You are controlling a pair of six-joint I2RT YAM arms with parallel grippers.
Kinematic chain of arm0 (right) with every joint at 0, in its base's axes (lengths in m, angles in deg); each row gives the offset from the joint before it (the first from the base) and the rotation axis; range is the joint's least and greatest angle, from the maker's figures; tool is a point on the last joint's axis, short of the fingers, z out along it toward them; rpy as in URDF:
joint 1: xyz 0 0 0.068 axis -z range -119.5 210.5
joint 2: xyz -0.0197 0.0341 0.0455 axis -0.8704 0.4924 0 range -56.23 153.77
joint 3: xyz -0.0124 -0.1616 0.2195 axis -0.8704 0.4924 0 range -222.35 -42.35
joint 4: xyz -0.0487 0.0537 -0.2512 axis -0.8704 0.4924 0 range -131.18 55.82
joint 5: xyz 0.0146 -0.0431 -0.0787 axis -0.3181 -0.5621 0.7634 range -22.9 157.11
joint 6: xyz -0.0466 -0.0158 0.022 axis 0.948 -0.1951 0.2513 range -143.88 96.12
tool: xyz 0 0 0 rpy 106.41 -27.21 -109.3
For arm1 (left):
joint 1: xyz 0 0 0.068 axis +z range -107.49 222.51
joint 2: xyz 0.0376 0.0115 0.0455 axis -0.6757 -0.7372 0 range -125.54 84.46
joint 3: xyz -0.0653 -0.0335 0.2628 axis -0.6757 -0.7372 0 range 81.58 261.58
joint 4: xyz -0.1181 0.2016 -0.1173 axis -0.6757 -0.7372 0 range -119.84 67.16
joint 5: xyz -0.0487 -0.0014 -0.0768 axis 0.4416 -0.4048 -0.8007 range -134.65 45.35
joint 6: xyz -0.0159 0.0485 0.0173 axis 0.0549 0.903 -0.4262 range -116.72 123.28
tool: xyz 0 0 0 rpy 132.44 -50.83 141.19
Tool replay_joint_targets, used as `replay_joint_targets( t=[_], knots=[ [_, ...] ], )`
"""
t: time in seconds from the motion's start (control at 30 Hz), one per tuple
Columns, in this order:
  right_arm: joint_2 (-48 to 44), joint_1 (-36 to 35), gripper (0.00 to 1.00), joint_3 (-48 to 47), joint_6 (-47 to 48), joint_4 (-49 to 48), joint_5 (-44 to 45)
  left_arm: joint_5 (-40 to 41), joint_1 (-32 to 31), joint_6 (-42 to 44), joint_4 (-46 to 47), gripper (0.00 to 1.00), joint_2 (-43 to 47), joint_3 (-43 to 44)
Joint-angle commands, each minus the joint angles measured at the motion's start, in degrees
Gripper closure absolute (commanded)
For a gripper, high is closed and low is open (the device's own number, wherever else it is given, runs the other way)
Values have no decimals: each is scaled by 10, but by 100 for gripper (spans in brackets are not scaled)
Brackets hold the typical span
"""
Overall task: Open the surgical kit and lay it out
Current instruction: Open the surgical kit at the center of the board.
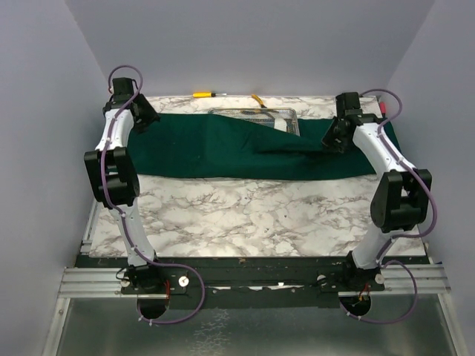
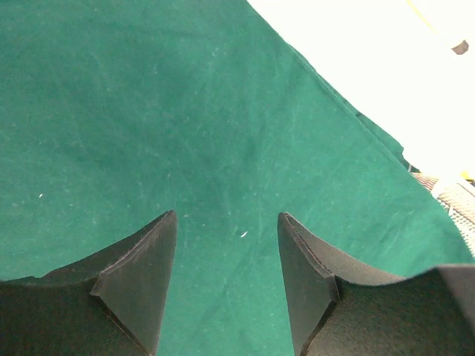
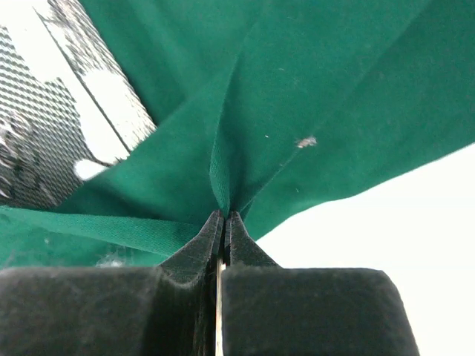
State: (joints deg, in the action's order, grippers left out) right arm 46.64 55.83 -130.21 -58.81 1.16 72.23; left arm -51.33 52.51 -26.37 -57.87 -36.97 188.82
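The dark green cloth wrap [image 1: 193, 152] lies spread across the table's [image 1: 245, 215] far half. The left gripper [image 2: 227, 222] is over its left end, fingers apart and empty, and the right gripper [image 3: 224, 215] pinches a fold near its right end. Behind, the wire-mesh tray [image 1: 286, 117] shows partly uncovered, with what seems a yellow-handled screwdriver [image 1: 204, 94] beyond.

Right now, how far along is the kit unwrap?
Done: green cloth wrap spread out, wire-mesh tray partly uncovered. In hand: right gripper shut on a cloth fold by the tray; left gripper open over cloth. Remaining: clear that flap, lay out instruments, none visible yet.
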Motion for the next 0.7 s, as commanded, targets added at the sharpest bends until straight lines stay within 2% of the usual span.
replay_joint_targets(
  t=[0.0, 0.17, 0.4, 0.43, 0.5, 0.57, 0.67],
  knots=[
    [-56, -3, 99, 71, -22, 54, 23, -43, -3, -18, 11, 41, 26, 4],
    [-109, -2, 100, 155, -25, 83, 11, -62, -14, -30, 23, 41, 37, -18],
    [-165, -3, 99, 255, -14, 106, -2, -49, -37, -34, 38, 41, 63, -85],
    [-165, -2, 92, 255, -13, 110, 6, -47, -41, -35, 40, 41, 66, -92],
    [-164, -3, 67, 238, -12, 115, 26, -41, -49, -35, 42, 41, 69, -102],
    [-159, -2, 49, 206, -10, 114, 54, -31, -55, -36, 42, 41, 69, -108],
    [-146, -2, 36, 159, -7, 103, 104, -17, -61, -36, 43, 41, 65, -105]
  ],
)
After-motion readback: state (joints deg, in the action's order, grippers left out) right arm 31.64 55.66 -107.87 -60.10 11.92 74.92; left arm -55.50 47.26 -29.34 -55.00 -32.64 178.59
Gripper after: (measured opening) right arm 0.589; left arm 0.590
